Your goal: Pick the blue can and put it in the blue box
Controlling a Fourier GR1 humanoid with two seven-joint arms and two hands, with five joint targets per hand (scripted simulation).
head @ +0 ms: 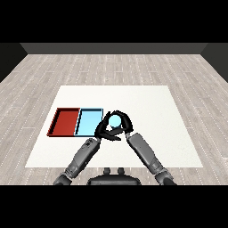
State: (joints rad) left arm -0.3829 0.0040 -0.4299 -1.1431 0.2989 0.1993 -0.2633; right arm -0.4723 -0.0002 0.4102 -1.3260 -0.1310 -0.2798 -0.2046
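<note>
Between my two hands, just right of the blue tray (89,121), sits the can (115,120). Right hand (125,126): fingers curled round the can's right side and top. Left hand (105,128): fingers curled too, arching up along the can's left side; cannot tell whether they touch it or only flank it. Whether the can is lifted or resting on the table (156,111) cannot be told; it is outside the blue tray, beside its right edge. Red tray (64,121) lies against the blue tray's left side. Both forearms converge from the lower corners toward the can.
</note>
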